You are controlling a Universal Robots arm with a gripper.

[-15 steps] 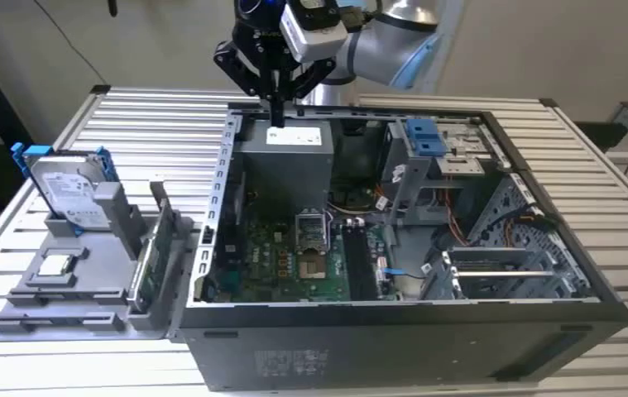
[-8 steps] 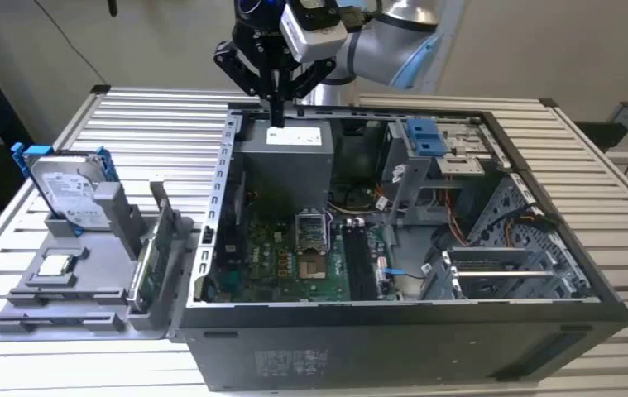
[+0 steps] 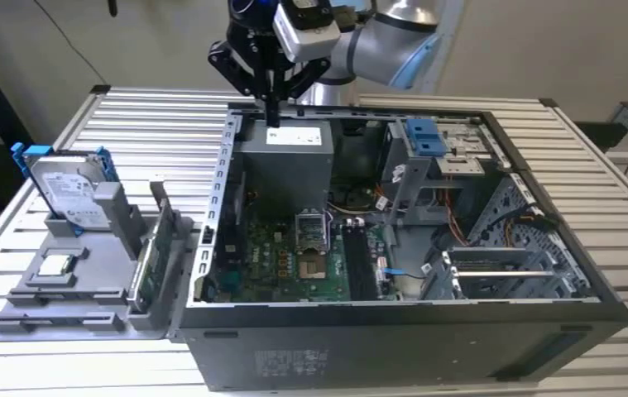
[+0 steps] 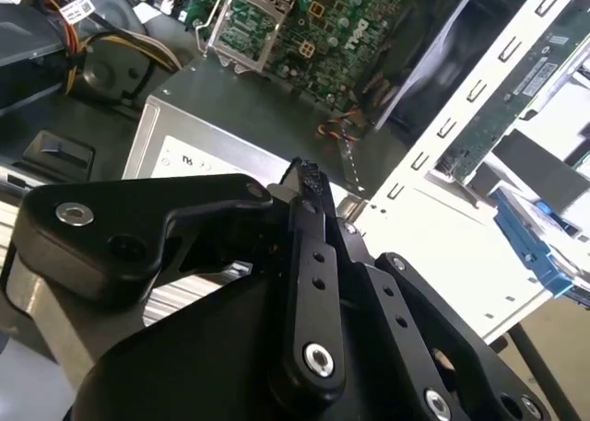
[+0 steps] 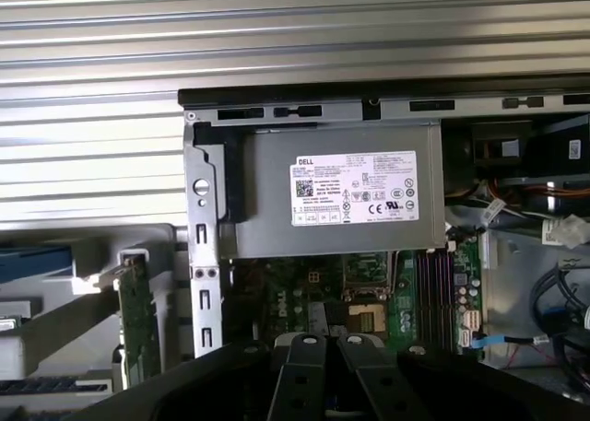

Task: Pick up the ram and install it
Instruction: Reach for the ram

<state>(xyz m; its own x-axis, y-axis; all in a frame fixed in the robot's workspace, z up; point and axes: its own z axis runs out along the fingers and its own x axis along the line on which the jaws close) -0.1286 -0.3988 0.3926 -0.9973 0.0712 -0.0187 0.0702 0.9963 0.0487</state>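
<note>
the gripper (image 3: 275, 118) hung at about twelve o'clock of the exterior view, just over the far edge of the open computer case (image 3: 402, 351). it pointed straight down at the grey power supply (image 3: 283, 157). in the second wrist view its black fingers (image 4: 310, 255) were pressed together, tips meeting, with nothing seen between them: a closed, empty claw. it was apart from the power supply's labelled face, not touching it.

the ram (image 5: 55, 385) seemed to be the green stick standing on edge in a slot of the grey parts holder (image 3: 88, 256); i could not be fully sure of it. in the exterior view the holder sat at nine o'clock of the case, just beside its wall, on the slatted metal table (image 3: 148, 132). the stick's slot lay toward the holder's three o'clock end, well apart from the gripper.

on the holder a hard drive (image 3: 69, 194) in a blue frame stood upright at twelve o'clock. a small square silver chip (image 3: 58, 265) lay flat near the middle. the green stick (image 3: 146, 277) stood on edge at three o'clock, nearest the case.

inside the case the green motherboard (image 3: 291, 265) lay at six o'clock of the power supply. its dark memory slots (image 3: 356, 260) were at the board's three o'clock side; whether any stick sat in them could not be told.
</note>
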